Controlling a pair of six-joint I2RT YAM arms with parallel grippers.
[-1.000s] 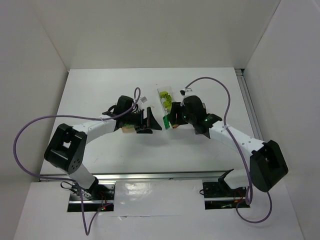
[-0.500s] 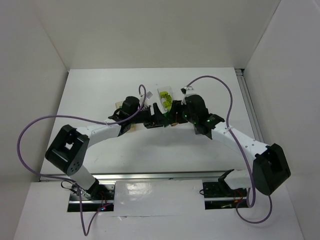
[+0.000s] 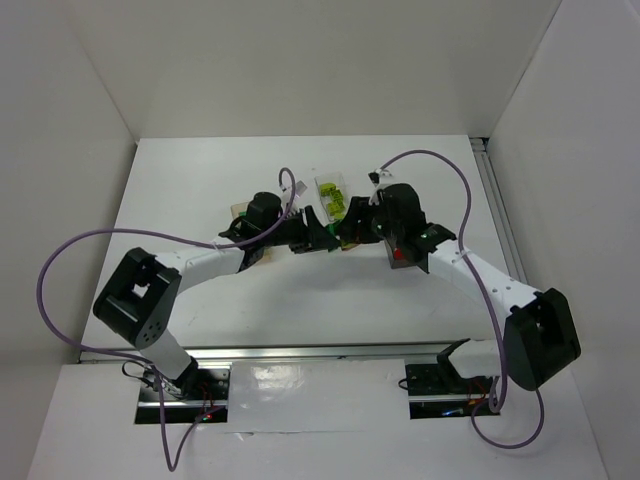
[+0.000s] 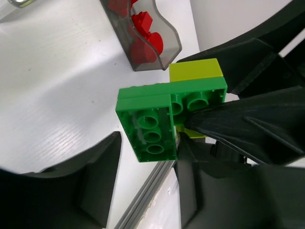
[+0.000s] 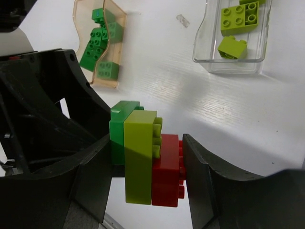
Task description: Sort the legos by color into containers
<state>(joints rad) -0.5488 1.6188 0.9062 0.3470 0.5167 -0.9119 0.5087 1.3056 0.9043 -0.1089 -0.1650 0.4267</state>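
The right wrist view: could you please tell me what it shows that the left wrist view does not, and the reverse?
Only the right wrist view shows the red brick ending the stack of bricks, the peach tray with green pieces and the clear tray with lime pieces. Only the left wrist view shows the third tray, holding red pieces. Both show the stack's green brick joined to its lime brick.

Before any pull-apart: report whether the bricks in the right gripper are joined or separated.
Joined: the green brick, lime brick and red brick sit pressed face to face as one stack in the right gripper.
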